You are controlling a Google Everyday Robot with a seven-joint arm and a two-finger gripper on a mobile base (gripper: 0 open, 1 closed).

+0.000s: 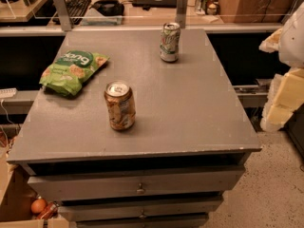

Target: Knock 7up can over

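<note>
So the slim silver-white 7up can with the pale green patches and silver top is standing upright toward the far edge of the flat grey table top, a bit right of centre, with nothing touching it. It isn't knocked over yet.

The gripper, as far as I can make out, is the pale cream blocky shape hanging at the right edge of the view. It's off the side of the table and well apart from the can, and honestly I can't tell whether it's open or closed.

Moving outward, a stubbier orange-brown can with a gold top is standing upright nearer the front, left of centre. A crinkly green foil snack bag is lying flat by the left edge. Grey drawers with small knobs are sitting under the top, and a black keyboard is resting on the desk behind.

What I'm worrying about:
- **Sliding:** it's a smooth metal cylinder on a smooth, hard top, so a low push is probably going to slide it instead of tipping it.
- **Rolling off:** it's round and close to the far edge, so once it's down it could roll right off.
- **Wrong can:** the sweep is coming in from the right, so going too far could clip the orange-brown can too.
</note>
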